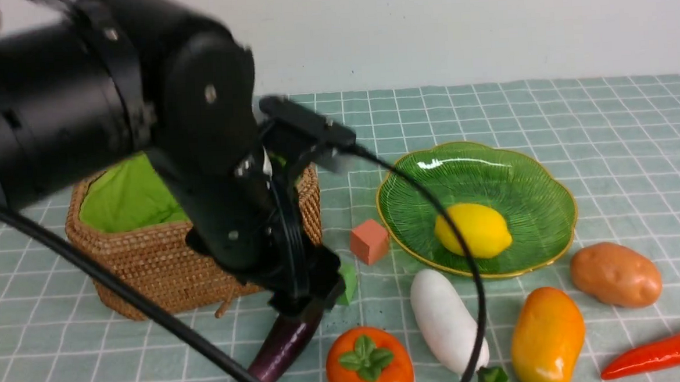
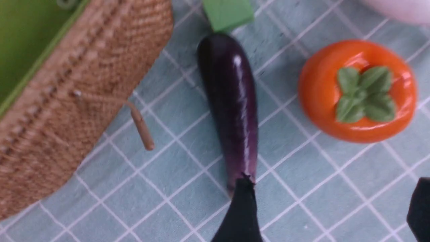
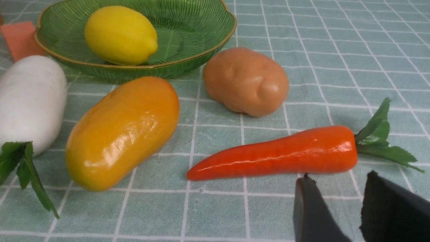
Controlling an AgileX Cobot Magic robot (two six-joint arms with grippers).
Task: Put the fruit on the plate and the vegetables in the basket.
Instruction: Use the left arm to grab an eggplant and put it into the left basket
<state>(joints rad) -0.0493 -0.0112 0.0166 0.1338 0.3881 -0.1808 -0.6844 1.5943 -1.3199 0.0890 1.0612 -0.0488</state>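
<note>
While the left gripper hangs spread wide and empty above the eggplant, lying on the desk just beside the basket, this glossy, stiff toy seems light but slippery, best pinched across its thicker middle.

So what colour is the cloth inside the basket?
Bright green lining inside the brown wicker basket; the front view shows it best.

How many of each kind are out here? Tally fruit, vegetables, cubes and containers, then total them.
Fruit: 3 (lemon, persimmon, mango)
Vegetables: 4 (eggplant, radish, potato, carrot)
Cubes: 2 (salmon cube, green cube)
Containers: 2 (plate, basket)
Total: 11
</note>
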